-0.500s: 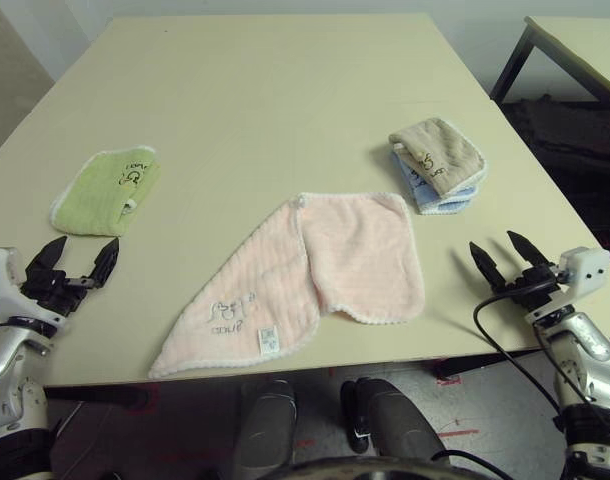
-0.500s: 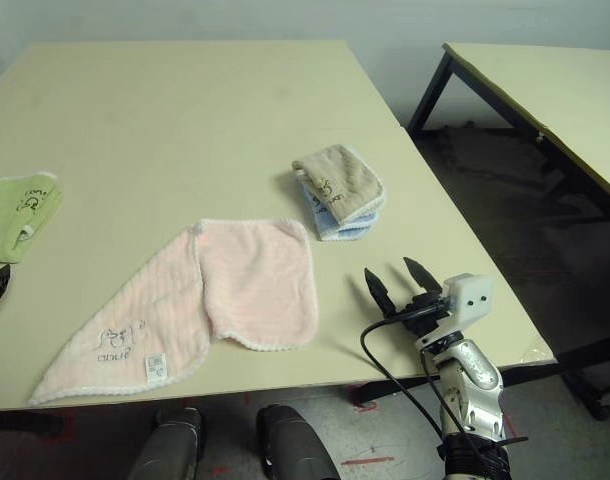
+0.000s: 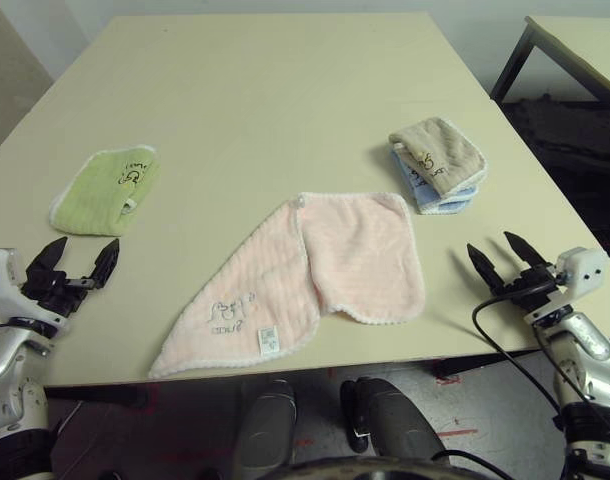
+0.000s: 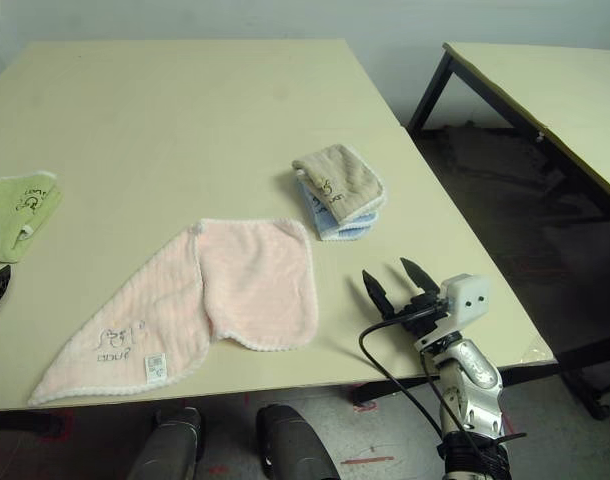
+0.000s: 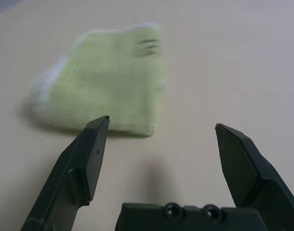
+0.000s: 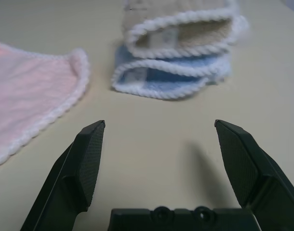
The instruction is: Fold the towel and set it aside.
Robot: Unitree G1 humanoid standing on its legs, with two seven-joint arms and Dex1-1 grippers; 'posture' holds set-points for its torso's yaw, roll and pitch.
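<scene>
Claws [image 3: 80,263] wide (empty) – beige table [image 3: 265,90]

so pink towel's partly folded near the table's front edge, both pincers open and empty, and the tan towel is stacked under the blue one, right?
Not quite: the tan towel lies on top of the blue towel, as the right wrist view shows. The rest holds: the pink towel is partly folded near the table's front edge, and the left pincer and right pincer are open and empty.

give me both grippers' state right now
Left gripper: open, holding nothing, near the green towel.
Right gripper: open, holding nothing, right of the pink towel.
</scene>
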